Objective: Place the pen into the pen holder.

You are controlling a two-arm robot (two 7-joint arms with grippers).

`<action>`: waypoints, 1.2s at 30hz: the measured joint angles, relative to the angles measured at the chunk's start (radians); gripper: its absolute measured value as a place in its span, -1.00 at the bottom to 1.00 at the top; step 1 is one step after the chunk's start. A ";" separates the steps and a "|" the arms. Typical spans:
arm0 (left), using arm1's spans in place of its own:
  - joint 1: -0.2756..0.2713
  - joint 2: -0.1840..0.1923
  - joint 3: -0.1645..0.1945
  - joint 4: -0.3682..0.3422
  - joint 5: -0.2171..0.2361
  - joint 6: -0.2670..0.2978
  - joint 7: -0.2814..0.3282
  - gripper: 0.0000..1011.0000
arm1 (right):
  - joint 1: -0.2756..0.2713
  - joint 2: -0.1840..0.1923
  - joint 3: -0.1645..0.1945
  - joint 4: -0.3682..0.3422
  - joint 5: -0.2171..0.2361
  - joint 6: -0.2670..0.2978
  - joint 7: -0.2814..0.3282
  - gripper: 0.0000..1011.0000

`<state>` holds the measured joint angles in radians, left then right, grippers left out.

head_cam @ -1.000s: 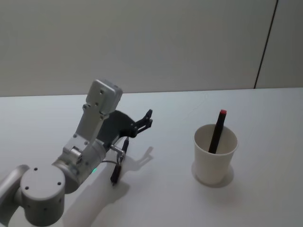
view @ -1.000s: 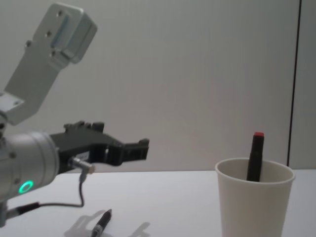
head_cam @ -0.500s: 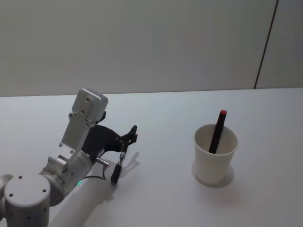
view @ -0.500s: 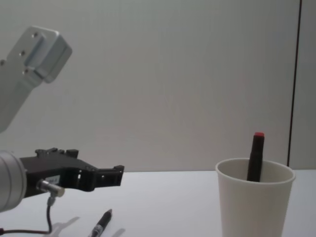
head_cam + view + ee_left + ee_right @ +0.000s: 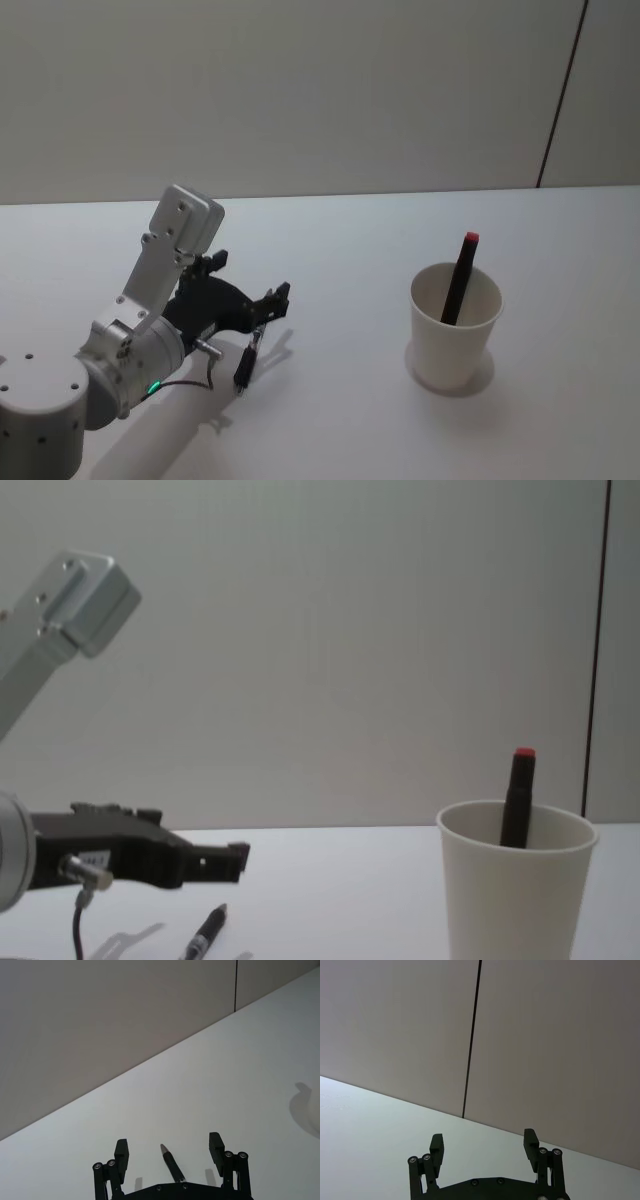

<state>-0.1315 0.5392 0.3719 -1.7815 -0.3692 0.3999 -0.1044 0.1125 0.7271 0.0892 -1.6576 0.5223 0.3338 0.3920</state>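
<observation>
My left gripper (image 5: 168, 1142): spread, low over the pen (image 5: 247, 360).
Pen: flat on table (image 5: 340, 420), well apart from pen holder (image 5: 455, 345).
My right gripper (image 5: 483, 1137): spread.

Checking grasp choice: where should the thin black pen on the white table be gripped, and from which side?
Likely best to pinch the thin black pen across its barrel midway, from above: it lies flat on the white table, leaving its long sides free. The open left tool has the pen between its fingers.

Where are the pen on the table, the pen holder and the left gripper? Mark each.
pen on the table (image 5: 247, 362), head view, mid-barrel.
pen holder (image 5: 448, 352), head view, outer wall.
left gripper (image 5: 168, 1143), left wrist view, midway between open fingertips.
</observation>
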 joint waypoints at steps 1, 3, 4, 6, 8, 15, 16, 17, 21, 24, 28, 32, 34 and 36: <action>-0.001 0.000 0.000 0.002 -0.001 0.003 -0.005 0.98 | 0.000 0.000 0.000 0.000 0.000 0.000 0.000 0.98; -0.003 0.001 -0.001 0.007 -0.005 0.014 -0.021 0.98 | 0.000 0.000 0.000 0.000 0.000 0.000 0.000 0.98; -0.004 0.001 -0.001 0.011 -0.008 0.023 -0.035 0.98 | 0.000 0.000 0.000 0.000 0.000 0.000 0.000 0.98; -0.004 0.001 -0.001 0.016 -0.011 0.031 -0.048 0.98 | 0.000 0.001 0.000 0.001 0.000 0.001 0.000 0.98; -0.006 0.001 0.001 0.025 -0.015 0.044 -0.072 0.98 | 0.001 0.001 0.000 0.001 0.000 0.001 0.000 0.98; -0.007 -0.003 0.005 0.040 -0.019 0.068 -0.096 0.98 | 0.001 0.001 0.000 0.001 0.000 0.001 0.000 0.98; -0.007 -0.003 0.005 0.042 -0.020 0.069 -0.096 0.98 | 0.001 0.001 0.000 0.001 0.000 0.002 0.000 0.98; -0.007 -0.004 0.005 0.043 -0.020 0.072 -0.096 0.98 | 0.001 0.001 0.000 0.001 0.000 0.002 0.000 0.98; -0.006 -0.008 0.006 0.048 -0.020 0.083 -0.086 0.98 | 0.001 0.001 0.000 0.001 0.000 0.002 0.000 0.98; -0.005 -0.011 0.007 0.050 -0.019 0.096 -0.067 0.98 | 0.001 0.001 0.000 0.001 0.000 0.002 0.000 0.98; -0.004 -0.018 0.008 0.052 -0.014 0.118 -0.033 0.98 | 0.001 0.001 0.000 0.001 0.000 0.002 0.000 0.98; -0.004 -0.025 0.009 0.052 -0.010 0.135 -0.008 0.98 | 0.001 0.001 0.000 0.001 0.000 0.002 0.000 0.98; -0.004 -0.031 0.010 0.053 -0.006 0.148 0.007 0.98 | 0.001 0.001 0.000 0.001 0.000 0.002 0.000 0.98; -0.005 -0.036 0.012 0.053 -0.002 0.162 0.020 0.98 | 0.001 0.001 0.000 0.001 0.000 0.002 0.000 0.98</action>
<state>-0.1363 0.5032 0.3835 -1.7285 -0.3709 0.5620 -0.0843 0.1133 0.7284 0.0891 -1.6566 0.5223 0.3356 0.3923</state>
